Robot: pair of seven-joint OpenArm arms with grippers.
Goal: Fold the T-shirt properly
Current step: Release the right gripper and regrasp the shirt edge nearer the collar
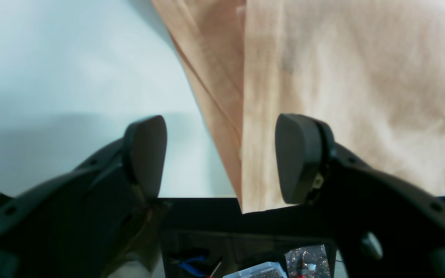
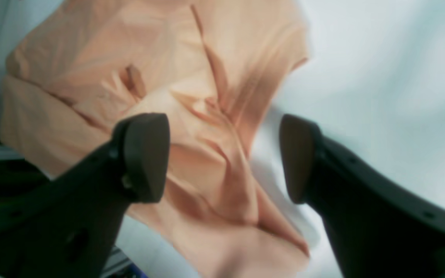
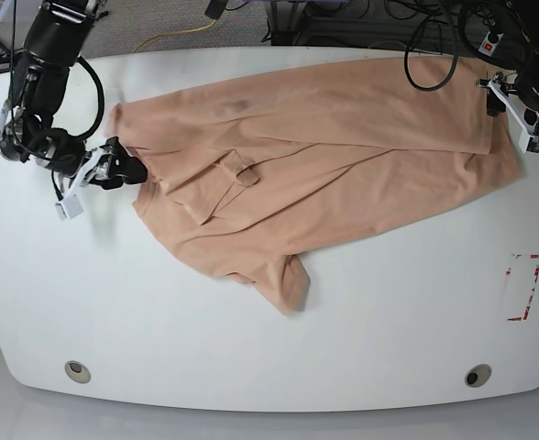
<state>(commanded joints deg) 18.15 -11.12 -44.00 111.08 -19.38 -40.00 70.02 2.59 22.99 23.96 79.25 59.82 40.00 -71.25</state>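
T-shirt lies half-folded on the surface. Left hand wide apart, over its hem edge. Right hand wide apart, above crumpled cloth.

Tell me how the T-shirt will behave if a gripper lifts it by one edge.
The T-shirt will likely sag and drape, not hold its shape: it already lies in soft creases and overlapping folds. It looks thin, so probably light for its spread. Lifted at one edge, the rest would probably drag across the table and bunch. Both the left gripper and right gripper stand open.
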